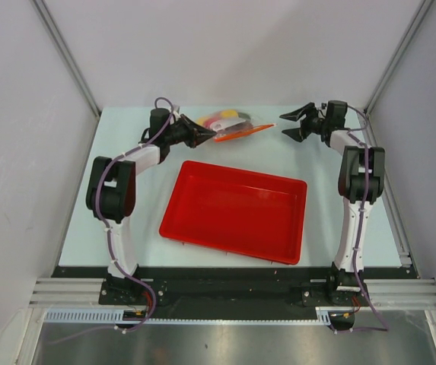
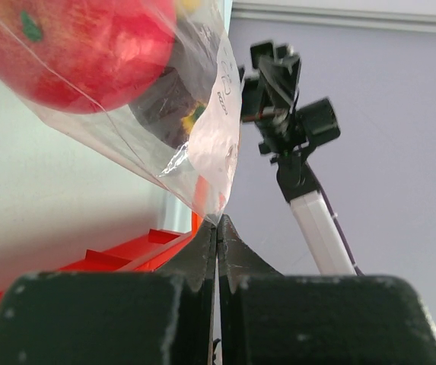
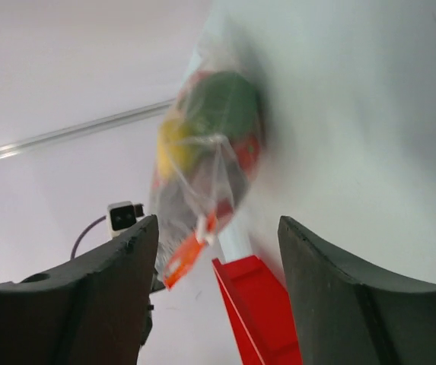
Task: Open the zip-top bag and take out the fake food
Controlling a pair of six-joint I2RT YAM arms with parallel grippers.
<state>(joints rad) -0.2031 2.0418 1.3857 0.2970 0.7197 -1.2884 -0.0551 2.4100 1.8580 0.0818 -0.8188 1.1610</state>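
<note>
The zip-top bag (image 1: 229,124) lies at the back of the table, its orange-red zip strip (image 1: 242,133) pointing right. It holds the fake food: a red fruit (image 2: 81,53), a dark maroon piece (image 2: 168,106), a green one (image 3: 229,103) and a yellow one (image 3: 173,141). My left gripper (image 1: 202,135) is shut on the bag's (image 2: 202,144) left corner, the plastic pinched at its fingertips (image 2: 218,220). My right gripper (image 1: 297,123) is open, a short way right of the strip and touching nothing. In its wrist view the strip (image 3: 183,258) hangs ahead of the open right gripper (image 3: 218,236).
A large red tray (image 1: 237,209) sits mid-table in front of the bag, and its rim (image 3: 256,304) shows below the right gripper. White enclosure walls close in on both sides and behind.
</note>
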